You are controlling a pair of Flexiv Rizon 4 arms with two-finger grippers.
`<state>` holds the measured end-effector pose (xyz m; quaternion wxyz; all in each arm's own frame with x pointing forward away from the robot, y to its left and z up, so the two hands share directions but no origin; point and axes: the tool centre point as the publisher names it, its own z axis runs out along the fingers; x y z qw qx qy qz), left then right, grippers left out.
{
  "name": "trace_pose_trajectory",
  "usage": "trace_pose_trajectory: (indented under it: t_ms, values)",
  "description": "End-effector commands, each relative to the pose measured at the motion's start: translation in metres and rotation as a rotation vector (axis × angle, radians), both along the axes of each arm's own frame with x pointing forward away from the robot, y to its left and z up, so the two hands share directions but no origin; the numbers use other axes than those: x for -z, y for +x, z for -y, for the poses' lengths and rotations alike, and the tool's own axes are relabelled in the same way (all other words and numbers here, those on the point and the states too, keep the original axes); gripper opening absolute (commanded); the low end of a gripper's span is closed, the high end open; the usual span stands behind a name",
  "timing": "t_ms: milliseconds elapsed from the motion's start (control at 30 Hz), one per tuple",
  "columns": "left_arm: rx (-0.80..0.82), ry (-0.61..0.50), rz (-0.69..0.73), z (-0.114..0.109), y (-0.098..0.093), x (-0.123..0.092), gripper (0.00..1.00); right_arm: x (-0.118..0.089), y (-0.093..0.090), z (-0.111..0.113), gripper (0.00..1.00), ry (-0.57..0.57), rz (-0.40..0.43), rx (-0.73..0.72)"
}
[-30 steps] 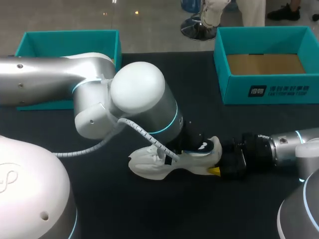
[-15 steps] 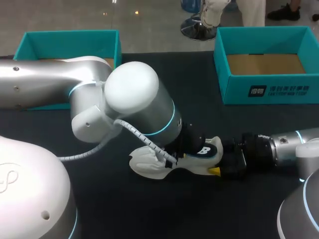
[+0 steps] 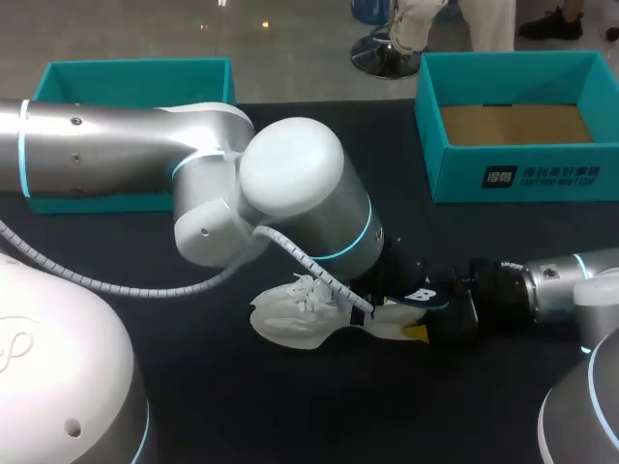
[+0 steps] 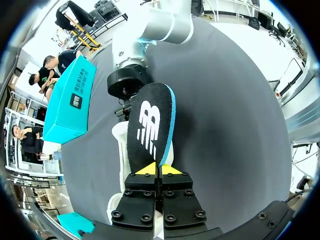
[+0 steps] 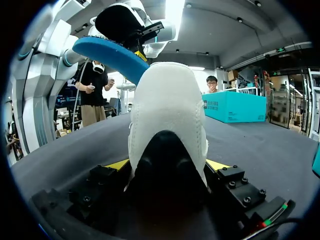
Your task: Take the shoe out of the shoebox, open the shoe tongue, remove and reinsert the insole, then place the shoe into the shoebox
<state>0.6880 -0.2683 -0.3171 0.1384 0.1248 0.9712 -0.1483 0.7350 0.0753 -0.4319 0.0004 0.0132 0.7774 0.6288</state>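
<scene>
Insole [image 4: 150,125] in left pincer [image 4: 160,169]

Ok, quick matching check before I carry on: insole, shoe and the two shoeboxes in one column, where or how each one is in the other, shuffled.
1. insole
2. shoe
3. right shoebox
4. left shoebox

A. open, bare cardboard floor showing
B. heel clamped in the right gripper
C. partly hidden behind the left arm
D. pinched in the left gripper, above the shoe

Pairs: 1-D, 2-B, 3-A, 4-C.
</scene>
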Motion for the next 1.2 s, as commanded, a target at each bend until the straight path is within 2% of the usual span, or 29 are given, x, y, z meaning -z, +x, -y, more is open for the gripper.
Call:
trace_pose_trajectory:
  t_ms: [33,233,467,533,767,833,967,1200]
  values:
    - [0.002,0.007,-0.003,0.013,-0.001,-0.001,0.0,0.004,0.001,-0.002,0.0,-0.002,-0.002,0.0]
    - [0.0,-0.012,0.004,0.019,0.001,-0.009,0.0,0.004,0.001,-0.002,0.0,-0.002,-0.002,0.0]
    - [-0.008,-0.009,0.014,0.019,0.002,-0.007,0.0,0.004,0.001,-0.002,0.0,-0.002,-0.002,0.0]
    - [-0.009,-0.009,0.016,0.018,0.001,-0.006,0.22,0.004,0.001,-0.002,0.0,-0.002,-0.002,0.0]
    - [-0.019,-0.007,0.019,0.015,0.0,-0.001,0.35,0.004,0.001,-0.002,0.0,-0.002,-0.002,0.0]
    - [-0.028,-0.004,0.035,0.012,-0.001,-0.001,0.43,0.004,0.001,-0.002,0.0,-0.002,-0.002,0.0]
    - [-0.037,-0.001,0.054,0.009,-0.002,0.001,0.47,0.004,0.001,-0.002,0.0,-0.002,-0.002,0.0]
    - [-0.073,0.0,0.046,0.011,0.01,0.008,0.47,0.004,0.001,-0.002,0.0,-0.002,-0.002,0.0]
